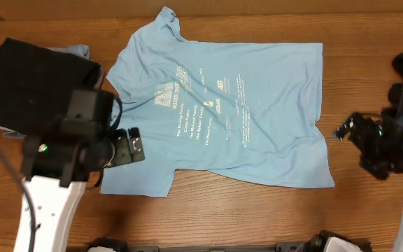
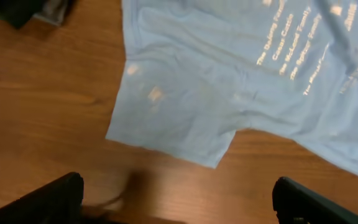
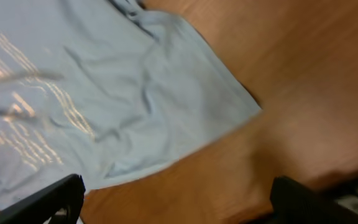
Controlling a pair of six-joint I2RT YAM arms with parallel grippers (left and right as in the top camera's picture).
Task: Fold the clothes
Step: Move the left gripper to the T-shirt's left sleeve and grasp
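So the light blue short-sleeved T-shirt point(image 1: 243, 105) with the white print is spread flat, print up, in the middle of the brown wooden bench point(image 1: 257, 217). Its long axis runs side to side: collar toward the robot's left, hem toward its right, one sleeve pointing at the far edge and one at the near edge.

The left gripper point(image 1: 130, 145) hangs right at the near sleeve point(image 2: 173, 134), jaws spread wide with nothing in them. The right gripper point(image 1: 347, 129) is just off the hem, over bare wood, also wide and empty. I'd say the right one is closer to a grab, and no fold is made yet.

A folded black fabric garment point(image 1: 33, 77) sits far left, beside the collar end. Overhead gives the whole layout. The left wrist camera shows the sleeve edge lying flat ahead of the fingers, and the right wrist camera shows the wrinkled hem corner point(image 3: 247, 112) up close.
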